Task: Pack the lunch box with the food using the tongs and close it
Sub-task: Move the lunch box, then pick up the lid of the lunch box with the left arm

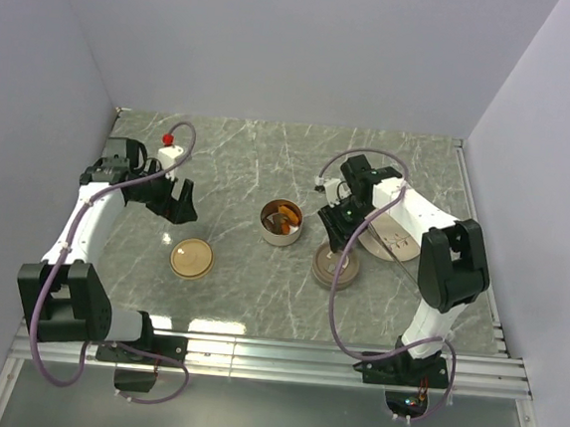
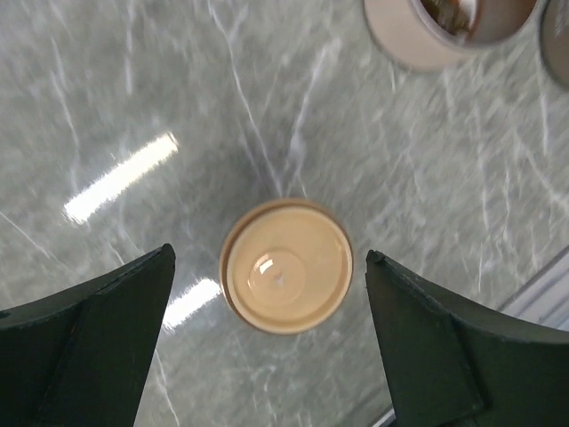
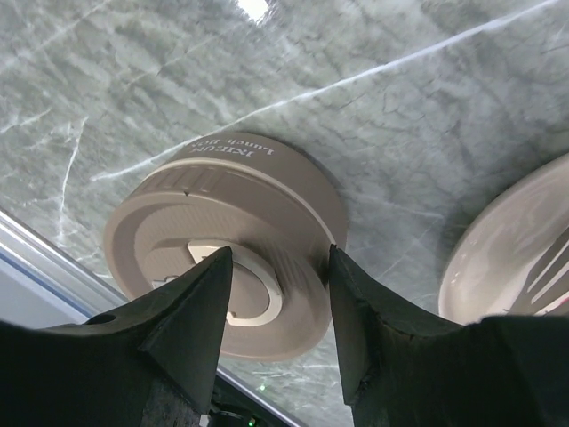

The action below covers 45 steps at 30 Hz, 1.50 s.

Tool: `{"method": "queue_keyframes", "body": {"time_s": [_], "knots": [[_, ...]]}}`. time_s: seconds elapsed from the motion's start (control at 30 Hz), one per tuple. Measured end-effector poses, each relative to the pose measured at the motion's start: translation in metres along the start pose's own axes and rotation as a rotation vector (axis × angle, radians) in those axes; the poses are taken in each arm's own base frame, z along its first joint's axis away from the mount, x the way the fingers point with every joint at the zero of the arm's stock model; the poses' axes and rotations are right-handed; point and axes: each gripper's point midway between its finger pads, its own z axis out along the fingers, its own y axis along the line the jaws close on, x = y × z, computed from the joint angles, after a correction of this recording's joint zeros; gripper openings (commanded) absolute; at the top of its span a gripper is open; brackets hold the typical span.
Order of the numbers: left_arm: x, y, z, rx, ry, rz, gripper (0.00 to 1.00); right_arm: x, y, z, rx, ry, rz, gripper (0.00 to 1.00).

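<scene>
Though the top view hides it, right pincer (image 3: 280,267) seemingly straddles lid (image 3: 200,200), released; left pincer (image 2: 268,258) gapes.

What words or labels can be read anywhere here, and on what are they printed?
"Lunch Box": on the taupe lid, upside down in the right wrist view.
Another word beside it, same lid: too blurred to read.
Nothing else readable in any view.
</scene>
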Motion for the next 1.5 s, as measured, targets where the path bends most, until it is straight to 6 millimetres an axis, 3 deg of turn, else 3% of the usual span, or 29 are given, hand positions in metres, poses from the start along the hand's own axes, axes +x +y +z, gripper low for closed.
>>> {"method": "queue_keyframes", "body": {"time_s": [0.2, 0.4, 0.7, 0.83, 1.2, 1.4, 1.5], "knots": [[0.034, 0.004, 0.005, -0.016, 0.096, 0.018, 0.88, 0.008, 0.004, -0.002, -0.001, -0.001, -0.007, 0.54], [0.062, 0.014, 0.011, -0.051, 0.185, 0.027, 0.71, 0.01, 0.013, -0.012, -0.016, -0.004, -0.011, 0.55], [0.104, 0.027, 0.025, -0.066, 0.312, 0.02, 0.54, -0.041, 0.037, -0.068, -0.066, -0.217, -0.057, 0.55], [0.11, 0.032, 0.03, -0.075, 0.333, 0.025, 0.49, -0.053, 0.043, -0.078, -0.084, -0.259, -0.064, 0.55], [0.136, 0.038, 0.047, -0.103, 0.402, 0.047, 0.42, -0.059, 0.047, -0.083, -0.098, -0.278, -0.041, 0.56], [0.135, 0.037, 0.052, -0.116, 0.405, 0.059, 0.26, -0.068, 0.048, -0.09, -0.096, -0.307, -0.044, 0.55], [0.134, 0.036, 0.054, -0.117, 0.401, 0.059, 0.1, -0.069, 0.05, -0.091, -0.102, -0.314, -0.042, 0.55]]}}
